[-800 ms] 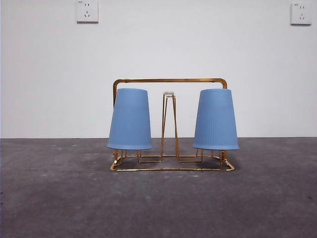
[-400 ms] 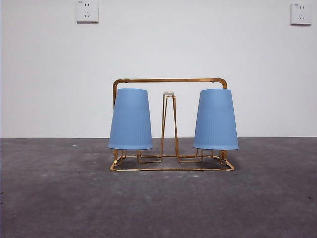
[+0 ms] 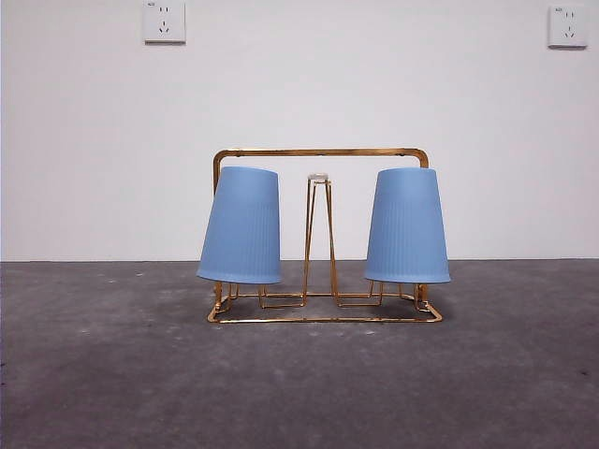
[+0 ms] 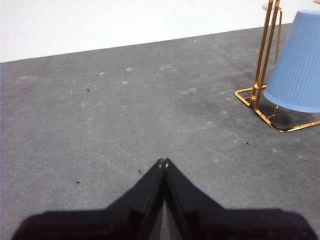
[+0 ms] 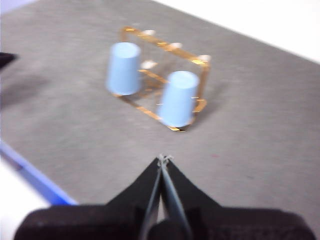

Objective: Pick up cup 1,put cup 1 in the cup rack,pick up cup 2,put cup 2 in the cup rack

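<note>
On the cup rack (image 3: 321,152), two inverted blue cups (image 3: 241,225), both fingers closed, empty, well apart.

You see the grey, speckled worktop (image 3: 112,374) carrying only the gold cup rack (image 3: 323,316), resting on its rectangular base

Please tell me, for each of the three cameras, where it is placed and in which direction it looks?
Front view: low, near table height, looking level at the cup rack, two upside-down blue cups on it, left cup tilted, right cup; no arm shows.
Left wrist view: on the left arm, looking down across the table; left gripper shut, rack corner and one cup beyond.
Right wrist view: on the right arm, high and back; right gripper shut, whole rack below.
All three views share the rack and cups.
</note>
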Motion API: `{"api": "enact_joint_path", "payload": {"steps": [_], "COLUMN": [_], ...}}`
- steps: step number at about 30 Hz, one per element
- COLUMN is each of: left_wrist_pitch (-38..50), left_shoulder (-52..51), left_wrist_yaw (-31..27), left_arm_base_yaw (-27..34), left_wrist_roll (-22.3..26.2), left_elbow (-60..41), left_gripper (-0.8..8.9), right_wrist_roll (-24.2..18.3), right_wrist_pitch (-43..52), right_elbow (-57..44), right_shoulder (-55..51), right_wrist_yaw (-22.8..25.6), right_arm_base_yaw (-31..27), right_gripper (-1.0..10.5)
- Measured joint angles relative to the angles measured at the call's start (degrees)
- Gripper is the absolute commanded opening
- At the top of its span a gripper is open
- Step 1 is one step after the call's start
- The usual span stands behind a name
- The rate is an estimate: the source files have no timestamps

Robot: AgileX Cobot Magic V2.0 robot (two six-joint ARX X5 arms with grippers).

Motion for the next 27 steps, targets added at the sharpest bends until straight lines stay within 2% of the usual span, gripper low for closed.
{"api": "enact_joint_path", "payload": {"steps": [3, 8, 10, 14, 16, 19, 27], "left_wrist_pitch": [0.0, 0.0, 0.0, 0.0, 0.0, 0.0, 0.0], "left_shoulder": [0.2, 0.2, 0.2, 0.2, 0.2, 0.2, 0.2], "left_wrist_yaw": [0.0, 0.0, 0.0, 0.0, 0.0, 0.0, 0.0], "left_arm_base_yaw": [0.0, 0.0, 0.0, 0.0, 0.0, 0.0, 0.0], "left_wrist_roll": [0.0, 0.0, 0.0, 0.0, 0.0, 0.0, 0.0], "left_elbow": [0.0, 0.0, 0.0, 0.0, 0.0, 0.0, 0.0], "left_gripper": [-0.03, -0.03, -0.03, -0.03, -0.03, -0.03, -0.03], "right_wrist_roll": [-3.7, -5.8, -6.0, -6.1, -6.2, -5.8, -4.0], "right_wrist_pitch": [7.2, 23.9, 30.8, 45.1, 50.6, 57.4, 69.5], "right_elbow": [-2.6, -11.7, -16.9, -30.2, -37.0, -47.1, -67.8], "right_shoulder": [-2.4, -8.4, -10.9, -15.1, -16.9, -19.4, -27.9], "right_wrist_yaw": [-1.0, -2.5, -5.3, -15.7, -18.7, -19.3, -14.1], "right_arm_base_yaw": [-9.0, -24.1, -28.9, -36.5, -38.9, -41.0, -42.6], "right_gripper": [0.0, 0.0, 0.0, 0.0, 0.0, 0.0, 0.0]}}
